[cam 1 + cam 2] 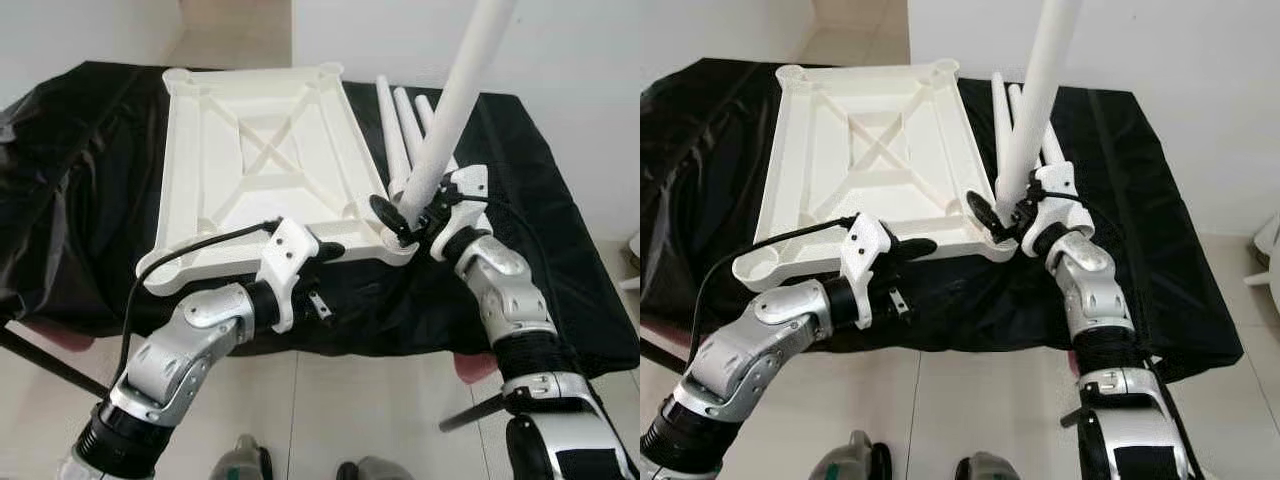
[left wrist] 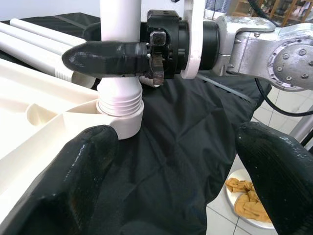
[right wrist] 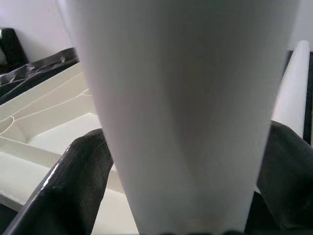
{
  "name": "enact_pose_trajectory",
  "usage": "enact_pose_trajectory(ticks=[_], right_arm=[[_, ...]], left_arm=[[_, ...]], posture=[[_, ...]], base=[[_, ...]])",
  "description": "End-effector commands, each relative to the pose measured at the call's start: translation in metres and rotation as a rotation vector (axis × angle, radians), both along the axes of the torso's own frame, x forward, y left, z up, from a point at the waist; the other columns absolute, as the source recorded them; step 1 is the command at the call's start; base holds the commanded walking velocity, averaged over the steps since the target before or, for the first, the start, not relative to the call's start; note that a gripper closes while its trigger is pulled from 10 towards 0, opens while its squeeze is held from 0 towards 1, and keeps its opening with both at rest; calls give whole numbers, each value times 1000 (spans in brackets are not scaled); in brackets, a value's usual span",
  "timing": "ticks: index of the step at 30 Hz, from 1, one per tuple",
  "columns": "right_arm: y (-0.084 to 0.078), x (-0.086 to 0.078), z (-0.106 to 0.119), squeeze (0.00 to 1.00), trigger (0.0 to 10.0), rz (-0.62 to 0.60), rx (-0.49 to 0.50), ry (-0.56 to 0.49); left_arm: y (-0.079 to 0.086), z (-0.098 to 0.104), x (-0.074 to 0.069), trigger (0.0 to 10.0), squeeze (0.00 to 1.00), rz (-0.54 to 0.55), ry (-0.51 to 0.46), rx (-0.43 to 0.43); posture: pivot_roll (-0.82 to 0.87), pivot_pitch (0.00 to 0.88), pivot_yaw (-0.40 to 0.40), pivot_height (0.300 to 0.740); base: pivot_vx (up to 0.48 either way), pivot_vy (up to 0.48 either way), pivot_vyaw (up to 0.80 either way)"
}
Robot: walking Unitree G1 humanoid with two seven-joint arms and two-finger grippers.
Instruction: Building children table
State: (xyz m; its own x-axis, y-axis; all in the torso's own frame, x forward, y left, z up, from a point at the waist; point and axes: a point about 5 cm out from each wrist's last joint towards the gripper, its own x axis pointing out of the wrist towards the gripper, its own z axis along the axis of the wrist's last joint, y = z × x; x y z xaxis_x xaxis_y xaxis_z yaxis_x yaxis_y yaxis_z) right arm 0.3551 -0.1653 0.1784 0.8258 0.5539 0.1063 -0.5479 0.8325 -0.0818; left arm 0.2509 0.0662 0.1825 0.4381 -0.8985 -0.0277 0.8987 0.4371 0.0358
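A white children's tabletop (image 1: pixel 260 150) lies upside down on a black cloth, its ribs facing up. A white table leg (image 1: pixel 455 100) stands tilted in the near right corner socket, and its threaded end (image 2: pixel 120 105) sits in that socket. My right gripper (image 1: pixel 405 215) is shut on the leg just above the socket, with a black finger (image 3: pixel 78 181) on either side. My left gripper (image 1: pixel 325 278) is open at the tabletop's near edge, left of that corner. One of its fingers rests over the edge and the other is out in front of it. Three spare legs (image 1: pixel 395 130) lie beside the tabletop at the right.
The black cloth (image 1: pixel 90 200) covers the whole low surface and hangs over its front edge. Pale tiled floor (image 1: pixel 380 410) lies in front, with my feet at the bottom. A white stool with a brown cloth on it stands on the floor to the right.
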Motion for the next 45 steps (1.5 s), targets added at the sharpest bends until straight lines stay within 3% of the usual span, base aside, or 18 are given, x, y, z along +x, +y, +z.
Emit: enact_pose_trajectory(ticks=[1,3,4,6,7,8,9,20,28,36,45], right_arm=[[-5,3,-2,0,10000,-1,-9,10],[-7,4,-4,0,10000,-7,-15,15],[-9,6,-5,0,8235,-8,-18,20],[-9,6,-5,0,8235,-8,-18,20],[-10,7,-7,0,4078,-12,-15,27],[-10,7,-7,0,4078,-12,-15,27],[-12,8,-9,0,0,-12,-13,31],[-20,5,-13,0,0,-18,-7,25],[-19,0,-13,0,0,-76,66,6],[-2,-7,-14,0,0,-222,184,6],[2,-10,-13,0,0,-383,201,22]], left_arm=[[1,-1,-1,10000,0,-26,-2,10],[1,0,-1,10000,0,-22,-2,9],[1,0,-1,10000,0,-19,-2,9],[1,0,-1,10000,0,-19,-2,9],[1,0,-1,10000,0,-18,-2,8],[1,0,-1,10000,0,-18,-2,8],[1,0,-1,10000,0,-15,-1,7],[1,0,-2,10000,0,-10,3,2],[0,-1,-4,10000,0,-10,9,-3],[1,-3,-6,10000,0,-14,17,0],[0,-4,-6,10000,0,-16,21,-1]], posture=[[1,63,9,740],[3,66,9,740],[4,67,8,740],[4,67,8,740],[6,71,7,740],[6,71,7,740],[7,74,6,740],[3,87,0,740],[-2,98,-2,740],[-5,106,0,740],[-11,109,1,740]], base=[[0,0,0],[0,0,0],[0,0,0],[0,0,0],[0,0,0],[0,0,0],[0,0,0],[0,0,0],[0,0,0],[0,0,0],[0,0,0]])
